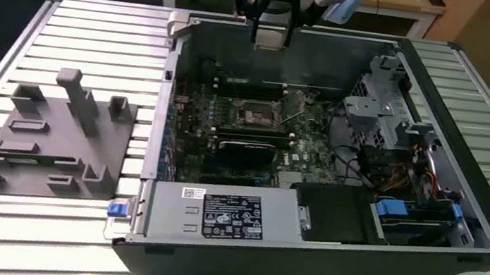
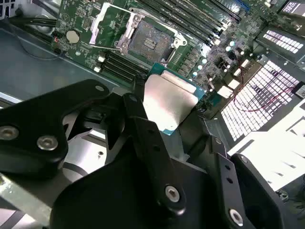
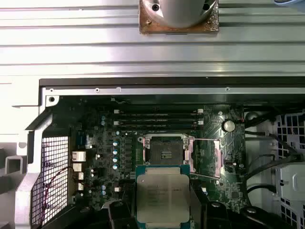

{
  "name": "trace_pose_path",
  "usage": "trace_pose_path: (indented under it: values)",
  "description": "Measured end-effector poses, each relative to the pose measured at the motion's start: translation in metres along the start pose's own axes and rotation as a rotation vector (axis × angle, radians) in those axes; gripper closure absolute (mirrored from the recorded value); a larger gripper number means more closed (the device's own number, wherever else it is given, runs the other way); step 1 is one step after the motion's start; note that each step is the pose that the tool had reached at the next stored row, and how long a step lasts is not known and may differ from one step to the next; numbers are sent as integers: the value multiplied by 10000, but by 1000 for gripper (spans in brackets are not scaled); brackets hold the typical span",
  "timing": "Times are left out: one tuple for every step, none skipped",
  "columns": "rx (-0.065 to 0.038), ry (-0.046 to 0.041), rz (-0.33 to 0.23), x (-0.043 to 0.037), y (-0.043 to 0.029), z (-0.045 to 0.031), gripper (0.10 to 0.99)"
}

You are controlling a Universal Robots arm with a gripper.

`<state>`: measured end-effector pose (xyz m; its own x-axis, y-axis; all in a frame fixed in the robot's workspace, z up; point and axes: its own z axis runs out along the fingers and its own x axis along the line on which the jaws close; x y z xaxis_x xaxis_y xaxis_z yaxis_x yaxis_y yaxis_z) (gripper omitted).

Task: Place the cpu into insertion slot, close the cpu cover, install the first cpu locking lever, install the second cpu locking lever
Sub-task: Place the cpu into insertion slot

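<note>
Slatted table (image 1: pixel 98 26); cpu (image 3: pixel 163 195) above insertion slot (image 3: pixel 164 151)

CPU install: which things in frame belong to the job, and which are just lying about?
Job:
- cpu, gripped by the gripper above the board
- insertion slot, no chip in it
- cpu cover, swung open
- locking levers, unlatched

Lying about:
- grey fixture block on the slatted table
- memory slots
- power supply
</note>
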<state>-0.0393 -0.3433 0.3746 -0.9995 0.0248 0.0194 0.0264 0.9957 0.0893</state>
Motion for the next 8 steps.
trace_pose_path:
  values:
    - [0,0,0,0,0,0,549]
    - [-1,-1,0,0,0,0,549]
    - [1,0,0,0,0,2,549]
    - [1,0,0,0,0,3,549]
    - [1,0,0,0,0,4,549]
    - [0,-1,0,0,0,7,549]
    - [0,-1,0,0,-1,10,549]
    - [0,-1,0,-1,-1,13,549]
